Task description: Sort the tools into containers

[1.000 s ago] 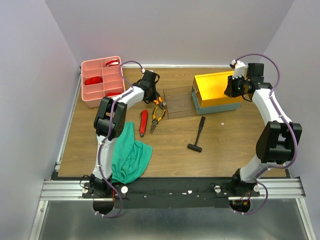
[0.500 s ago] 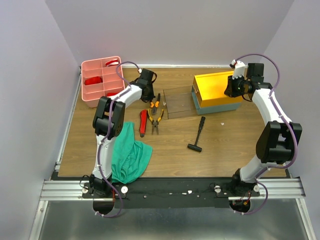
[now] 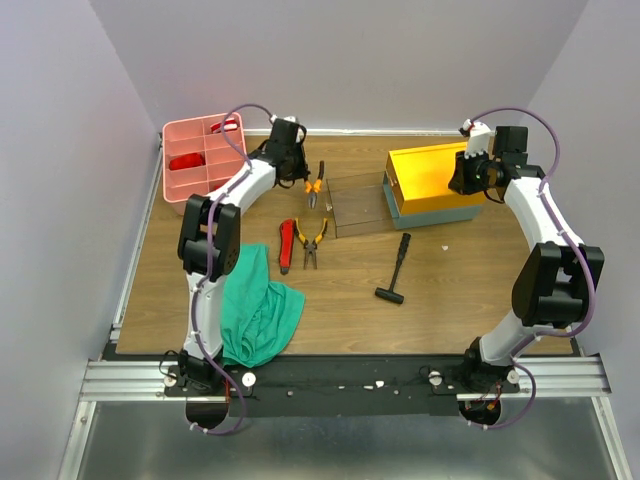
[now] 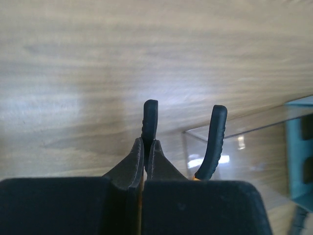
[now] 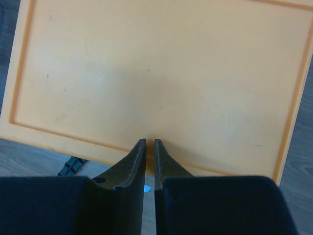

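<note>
Where the pink tray (image 3: 166, 170) sits, red tools lie in three compartments

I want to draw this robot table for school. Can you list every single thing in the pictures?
pink tray: one, pink, far left corner of the table
red tools: three seen, red, in separate tray compartments
toolbox: one, yellow top, grey base, far right
clear box: one, see-through, left of the toolbox
orange pliers: one, orange and black, held near the tray
red-handled tool: one, red, middle left
yellow pliers: one, yellow-orange, beside the red-handled tool
hammer: one, black, middle
green cloth: one, green, near left
table: one, brown wood
left gripper: black, shut on the orange pliers
right gripper: black, shut, over the toolbox
</note>
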Controlling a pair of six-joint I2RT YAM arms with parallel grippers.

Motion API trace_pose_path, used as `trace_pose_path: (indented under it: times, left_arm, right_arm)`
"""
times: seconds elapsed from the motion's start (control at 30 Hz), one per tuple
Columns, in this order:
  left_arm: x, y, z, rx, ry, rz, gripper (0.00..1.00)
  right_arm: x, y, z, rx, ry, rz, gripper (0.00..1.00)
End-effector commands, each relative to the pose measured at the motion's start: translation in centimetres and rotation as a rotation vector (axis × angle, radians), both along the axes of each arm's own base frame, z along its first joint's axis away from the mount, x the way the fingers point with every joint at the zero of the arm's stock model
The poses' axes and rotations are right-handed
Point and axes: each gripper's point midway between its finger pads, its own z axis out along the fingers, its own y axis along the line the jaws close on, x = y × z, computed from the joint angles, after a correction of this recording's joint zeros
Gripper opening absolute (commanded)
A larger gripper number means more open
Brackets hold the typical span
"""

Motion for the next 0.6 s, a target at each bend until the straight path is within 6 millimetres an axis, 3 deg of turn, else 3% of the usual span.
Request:
trace_pose_path:
  times: [0.0,0.1,0.2,0.37,0.57]
  left_arm:
    - [1.9,-1.8,12.1,-0.166,-0.255,-0.050,0.00]
    - [0.7,-4.5,13.6,-0.254,-0.263,-0.143,0.00]
    - [-0.1,-6.1,13.6,-0.264,-0.256,-0.171,0.00]
    - [-1.9,-9.7,10.7,-0.261,-0.202,-0.232,0.00]
    - [-2.0,-13.3,8.1,-0.236,-0.202,-0.321,0.00]
  right_arm:
    - [0.0,0.1,0.1,-0.010,-0.002,-0.001,0.20]
    - [0.1,0.2,0.0,-0.002,0.003,0.002,0.20]
    - [0.3,0.3,0.2,0.006,0.002,0.003,0.20]
    - [0.3,0.4,0.2,0.011,0.004,0.003,0.20]
    - [-0.2,0.4,0.0,0.010,0.009,0.002,0.20]
